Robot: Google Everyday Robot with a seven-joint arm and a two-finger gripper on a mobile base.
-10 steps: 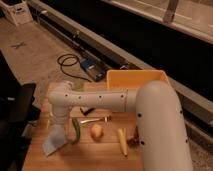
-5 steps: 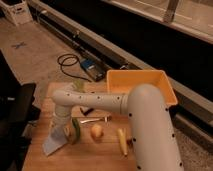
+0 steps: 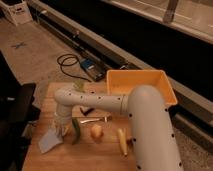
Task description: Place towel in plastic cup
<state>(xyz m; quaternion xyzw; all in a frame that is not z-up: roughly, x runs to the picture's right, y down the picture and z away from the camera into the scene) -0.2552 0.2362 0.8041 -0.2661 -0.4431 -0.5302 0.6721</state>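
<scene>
Tool [image 3: 63,128] is sitting at the far-right corner of the thin pale grey-blue cloth towel [image 3: 49,141], by the wooden worktop's [image 3: 100,157] left edge. A curved dark-green object is lying just right of the tool. Grip state: can't tell.

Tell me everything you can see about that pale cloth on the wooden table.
The towel is a thin, pale grey-blue cloth lying on the wooden table near its left edge. The gripper hangs right above its upper edge; whether they touch cannot be told. A green object lies just right of it.
</scene>
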